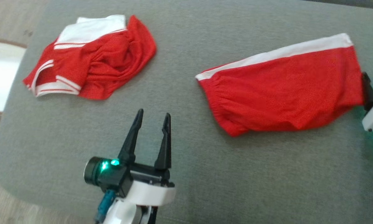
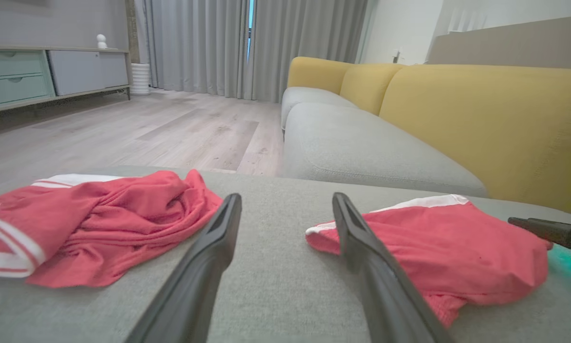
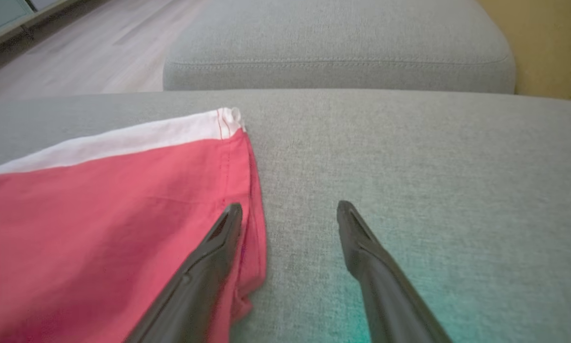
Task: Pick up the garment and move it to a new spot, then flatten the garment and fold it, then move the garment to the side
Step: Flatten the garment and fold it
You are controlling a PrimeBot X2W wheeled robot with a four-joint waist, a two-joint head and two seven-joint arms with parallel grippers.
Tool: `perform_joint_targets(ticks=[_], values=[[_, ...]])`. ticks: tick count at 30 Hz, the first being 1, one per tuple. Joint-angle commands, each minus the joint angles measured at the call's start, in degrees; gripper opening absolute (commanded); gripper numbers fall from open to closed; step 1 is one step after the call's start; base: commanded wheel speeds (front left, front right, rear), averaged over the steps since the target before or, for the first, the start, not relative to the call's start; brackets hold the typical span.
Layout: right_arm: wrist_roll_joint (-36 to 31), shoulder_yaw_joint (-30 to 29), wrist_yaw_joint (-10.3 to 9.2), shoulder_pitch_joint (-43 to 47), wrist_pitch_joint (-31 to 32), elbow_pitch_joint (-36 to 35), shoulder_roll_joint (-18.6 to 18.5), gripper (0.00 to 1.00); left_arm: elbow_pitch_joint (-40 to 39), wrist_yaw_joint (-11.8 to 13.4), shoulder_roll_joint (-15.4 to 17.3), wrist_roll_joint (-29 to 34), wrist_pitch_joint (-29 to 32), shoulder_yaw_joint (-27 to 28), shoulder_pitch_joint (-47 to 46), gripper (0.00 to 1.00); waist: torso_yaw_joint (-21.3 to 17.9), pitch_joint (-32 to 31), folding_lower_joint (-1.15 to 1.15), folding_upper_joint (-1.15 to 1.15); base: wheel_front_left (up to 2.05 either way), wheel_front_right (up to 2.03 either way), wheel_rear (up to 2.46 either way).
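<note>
Two red garments with white bands lie on the grey cushion point(image 1: 180, 155). One garment point(image 1: 283, 87) lies folded and fairly flat at the right; it also shows in the left wrist view point(image 2: 457, 247) and the right wrist view point(image 3: 99, 214). The other garment point(image 1: 93, 59) lies crumpled at the far left point(image 2: 99, 224). My left gripper point(image 1: 153, 116) stands open over bare cushion between them, holding nothing point(image 2: 286, 200). My right gripper point(image 3: 289, 209) is open at the folded garment's right edge, its left finger point(image 3: 219, 247) above the hem. One of its dark fingers point(image 1: 368, 90) shows at the right border.
The cushion's rounded edge point(image 1: 6, 174) runs along the left and front, with wooden floor point(image 2: 147, 128) beyond. A second grey seat cushion point(image 2: 361, 152) and a yellow sofa back point(image 2: 481, 119) lie past the far side. A low cabinet point(image 2: 52, 71) stands by the wall.
</note>
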Motion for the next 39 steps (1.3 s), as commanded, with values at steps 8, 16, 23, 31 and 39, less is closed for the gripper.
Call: perform_joint_targets(ticks=[8,16,23,31,39], values=[[-2.0,-3.0,-0.05,-3.1,1.5,9.5,1.6,1.00,-1.9,-0.7,-0.3,1.1,-0.4,1.1,1.7,1.00,5.4,1.1,0.01,0.00,0.00,0.00,0.00],[-1.1,-4.6,-0.05,-5.1,-2.3,11.6,3.7,1.00,-2.1,-0.3,-0.4,1.1,-0.4,0.8,1.2,1.00,4.2,0.0,0.01,0.00,0.00,0.00,0.00],[-1.3,-4.6,-0.05,-6.3,-4.4,12.6,5.5,1.00,-1.7,-0.7,-0.4,2.1,-0.4,0.8,1.3,1.00,3.3,-1.1,0.01,0.00,0.00,0.00,0.00],[0.9,-2.8,-0.05,-4.4,0.8,13.9,7.3,1.00,-1.7,-1.0,-0.4,2.0,-0.4,0.1,0.9,1.00,4.0,-0.8,0.01,0.00,0.00,0.00,0.00],[3.9,-0.6,-0.05,-3.5,4.7,11.5,6.9,0.00,-1.2,-0.9,-0.4,2.1,-0.4,0.1,0.8,1.00,3.3,-1.2,0.01,0.00,0.00,0.00,0.00]])
